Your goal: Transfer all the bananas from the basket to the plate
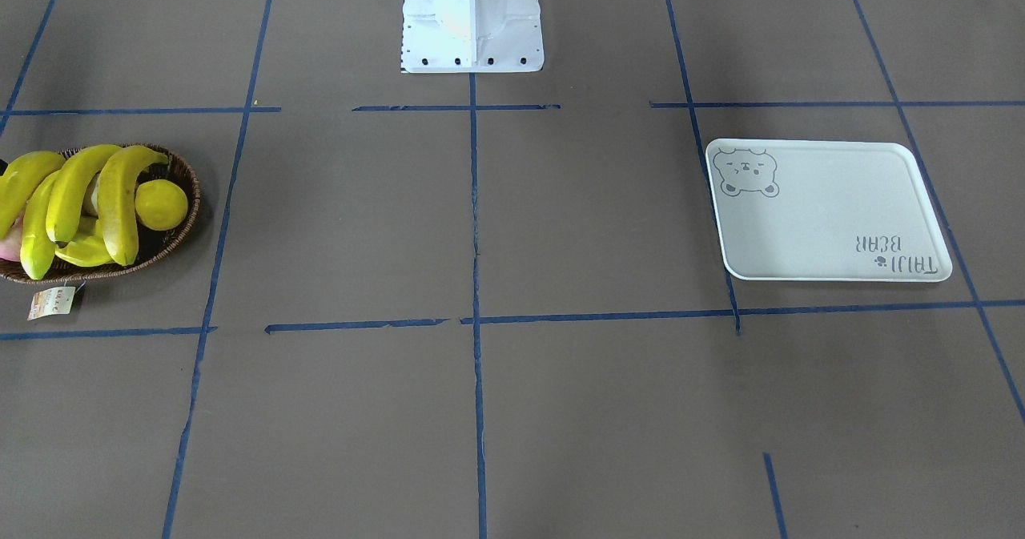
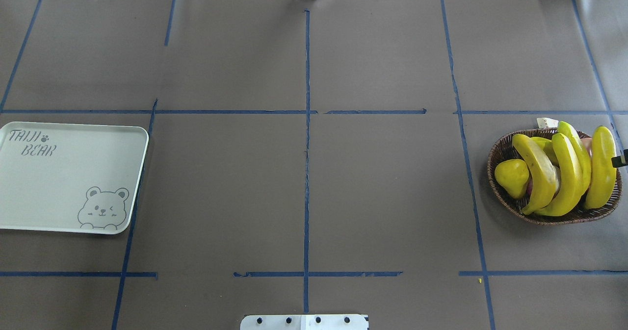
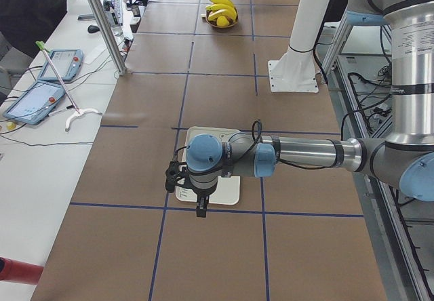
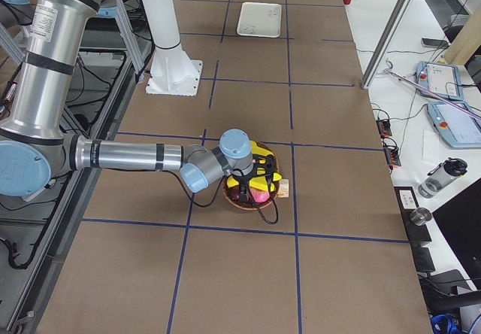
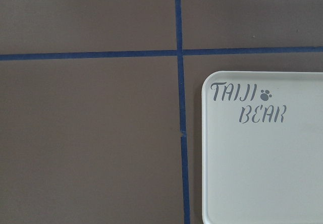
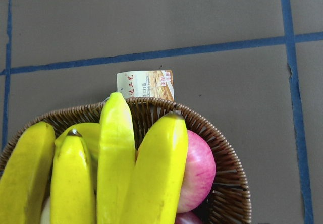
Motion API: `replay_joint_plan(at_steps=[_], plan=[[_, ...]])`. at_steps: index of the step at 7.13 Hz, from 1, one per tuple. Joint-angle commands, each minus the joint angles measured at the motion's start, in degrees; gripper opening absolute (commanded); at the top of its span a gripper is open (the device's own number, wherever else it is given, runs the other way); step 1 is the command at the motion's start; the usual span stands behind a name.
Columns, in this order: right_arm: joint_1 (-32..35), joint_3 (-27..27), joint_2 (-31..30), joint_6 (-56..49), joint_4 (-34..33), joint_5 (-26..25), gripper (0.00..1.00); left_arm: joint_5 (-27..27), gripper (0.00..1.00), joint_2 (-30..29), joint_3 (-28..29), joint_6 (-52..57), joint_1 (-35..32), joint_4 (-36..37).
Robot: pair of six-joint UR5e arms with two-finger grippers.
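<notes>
The right hand (image 4: 257, 180) hangs over the bananas (image 2: 564, 173) in the basket (image 2: 500, 147) to grab one; it is spread wide.

Both arms reaching out level, wrists turning down.
Left arm (image 3: 305, 153) is holding its forearm horizontal, left gripper (image 3: 201, 208) pointing straight down. Right arm (image 4: 128, 156) is stretching out likewise, right gripper (image 4: 252, 186) hanging under the wrist, mostly hidden. Spacing of either jaws: wide open.
</notes>
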Motion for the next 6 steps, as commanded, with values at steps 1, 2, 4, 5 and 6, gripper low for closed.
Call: replay_joint_plan(at_steps=[1,2,4,5,6], plan=[[-2.0,0.5,-0.2,0.7,0.0,-0.5,1.00,0.0,1.00,0.0,0.0,0.0,0.0,0.0],[-2.7,0.5,0.0,0.9,0.0,-0.6,1.00,0.0,1.00,0.0,0.1,0.0,0.0,0.0],[-4.3,0.2,0.0,1.2,-0.1,-1.0,1.00,0.0,1.00,0.0,0.2,0.1,0.0,0.0],[-5.1,0.1,0.0,1.3,-0.2,-1.1,1.00,0.0,1.00,0.0,0.2,0.0,0.0,0.0],[-5.2,0.0,0.0,1.3,-0.3,-1.1,0.99,0.0,1.00,0.0,0.2,0.0,0.0,0.0]])
